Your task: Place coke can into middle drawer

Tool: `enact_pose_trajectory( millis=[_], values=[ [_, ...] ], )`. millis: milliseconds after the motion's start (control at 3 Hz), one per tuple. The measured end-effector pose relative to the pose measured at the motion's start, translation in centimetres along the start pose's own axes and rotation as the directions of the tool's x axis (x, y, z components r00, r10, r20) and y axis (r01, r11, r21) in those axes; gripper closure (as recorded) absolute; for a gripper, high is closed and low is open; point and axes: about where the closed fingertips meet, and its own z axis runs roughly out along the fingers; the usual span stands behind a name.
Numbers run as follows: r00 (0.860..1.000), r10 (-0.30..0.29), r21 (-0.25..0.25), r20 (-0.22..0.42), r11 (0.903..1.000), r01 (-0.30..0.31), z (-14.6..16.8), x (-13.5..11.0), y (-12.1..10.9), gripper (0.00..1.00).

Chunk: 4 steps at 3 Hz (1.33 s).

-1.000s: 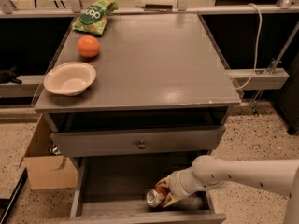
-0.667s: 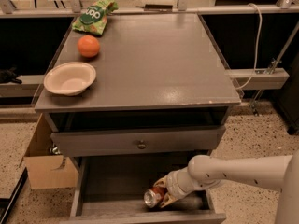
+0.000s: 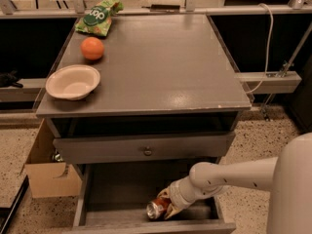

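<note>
Gripper point(image 3: 166, 205) fingers are closed around the coke can point(image 3: 156, 209), low inside the open middle drawer point(image 3: 117, 191). The can lies tipped over near the drawer's front edge. A white bowl point(image 3: 73, 82) and an orange point(image 3: 92, 48) sit by the tabletop's point(image 3: 165, 67) left edge.

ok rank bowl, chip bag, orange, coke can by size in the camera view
1. bowl
2. chip bag
3. orange and coke can: alike; the gripper, gripping it in the middle drawer, hides part.
</note>
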Motion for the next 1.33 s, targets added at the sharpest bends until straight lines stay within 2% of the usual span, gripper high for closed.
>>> enact_pose_trajectory(
  millis=[333,1333],
  values=[
    [1.000,0.000,0.000,0.000,1.0000,0.000,0.00,0.00,0.00,0.86],
    [1.000,0.000,0.000,0.000,1.0000,0.000,0.01,-0.01,0.01,0.15]
  ],
)
